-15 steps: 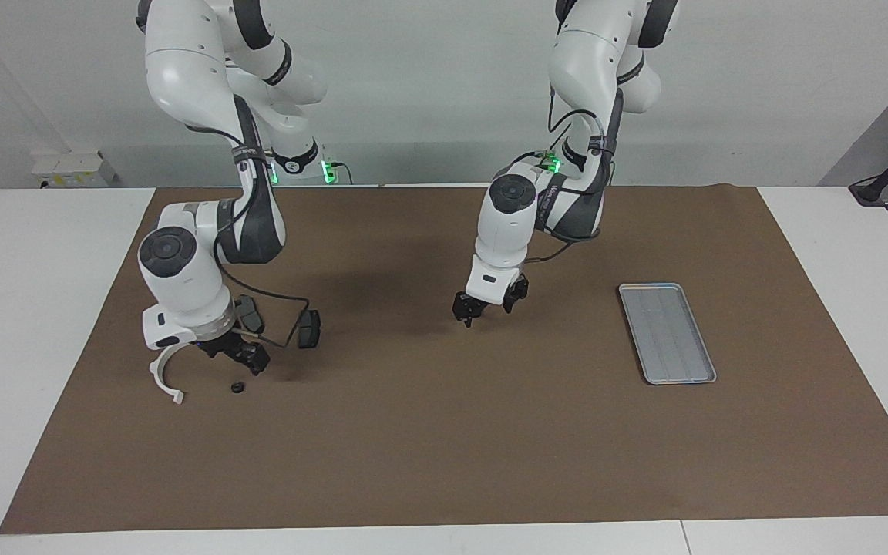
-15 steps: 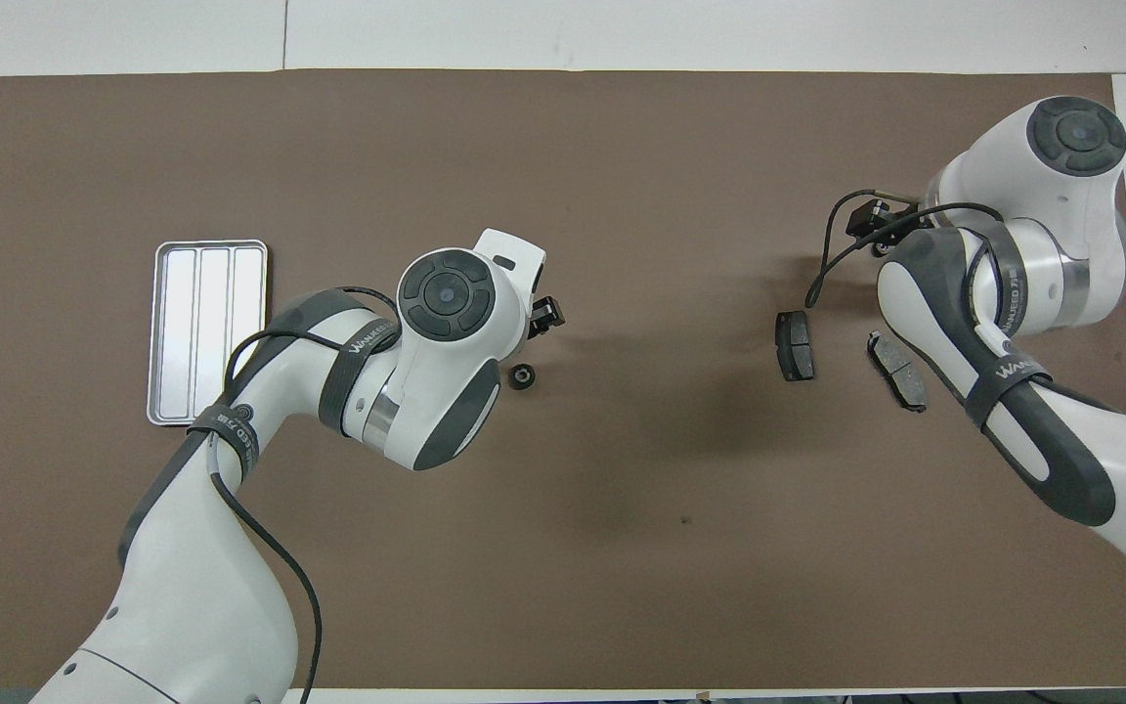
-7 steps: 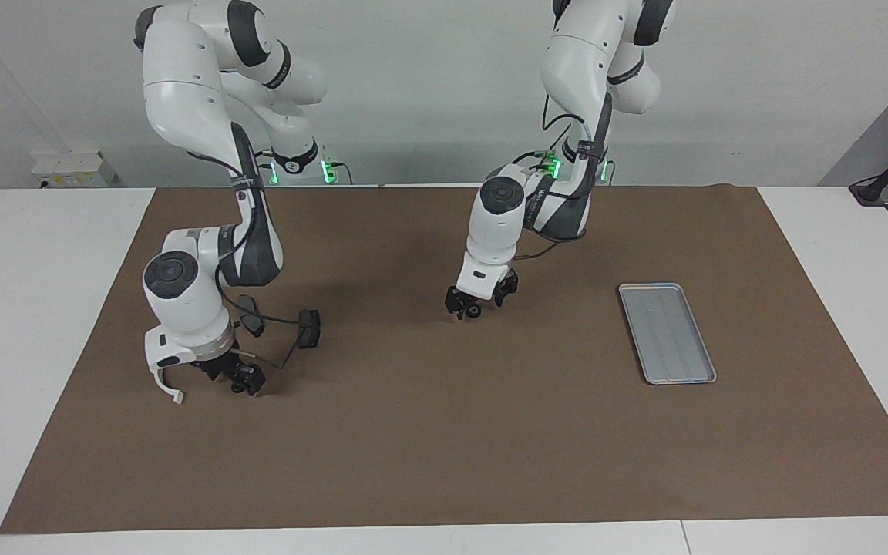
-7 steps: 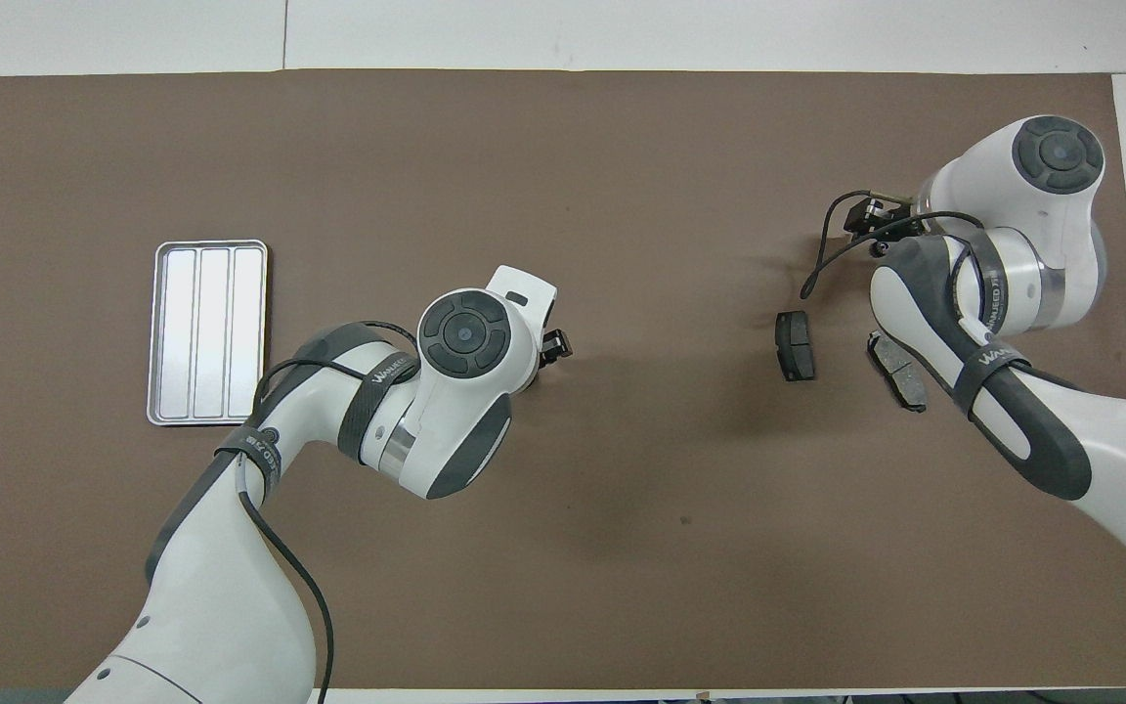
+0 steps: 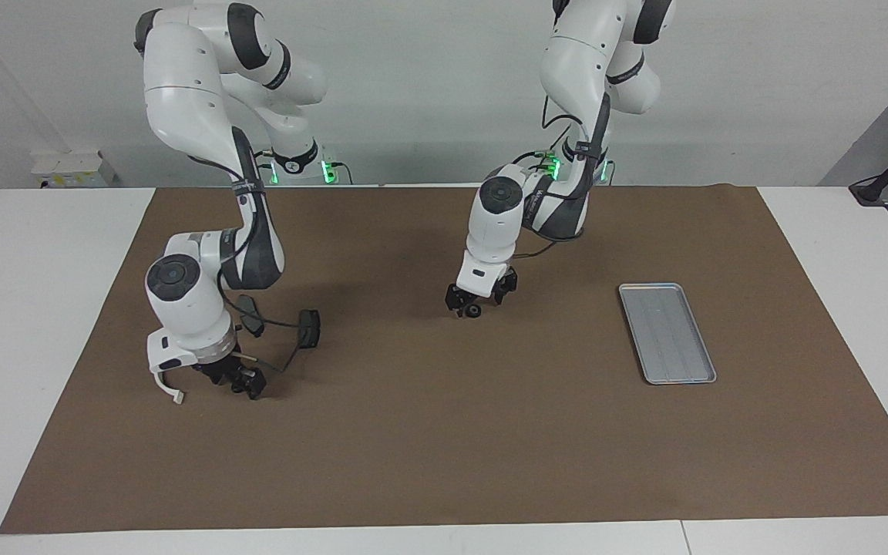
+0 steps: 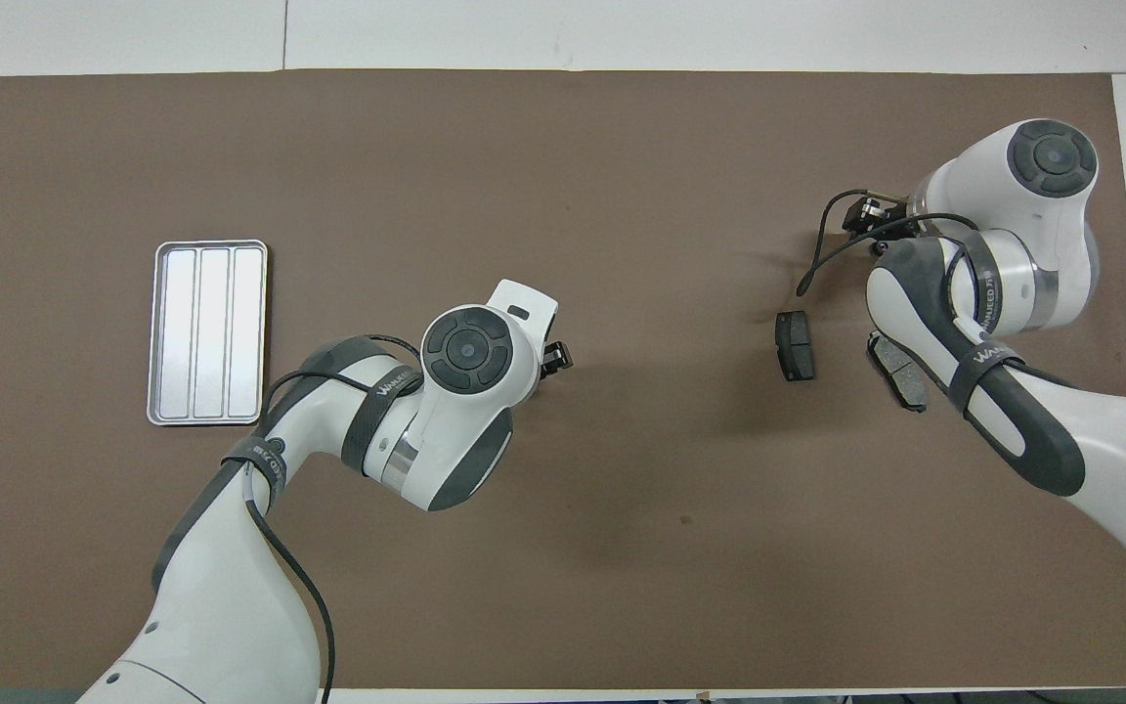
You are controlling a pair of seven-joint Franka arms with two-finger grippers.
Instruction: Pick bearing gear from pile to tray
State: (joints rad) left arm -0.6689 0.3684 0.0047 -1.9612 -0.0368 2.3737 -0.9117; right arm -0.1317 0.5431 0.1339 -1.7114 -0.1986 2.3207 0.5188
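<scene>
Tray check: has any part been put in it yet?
No, the tray shows only its bare ridged bottom, nothing lying in it.

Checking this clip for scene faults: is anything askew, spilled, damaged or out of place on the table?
One oddity: a small black round part lies alone mid-mat at the left gripper, apart from the two dark grey brake pads at the right arm's end. The flat silver-grey metal tray lies square, holding nothing. No spill or damage shows.

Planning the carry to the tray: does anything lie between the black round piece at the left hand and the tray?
Nothing visible does: only bare brown mat lies between the black round piece at the left hand and the tray.
</scene>
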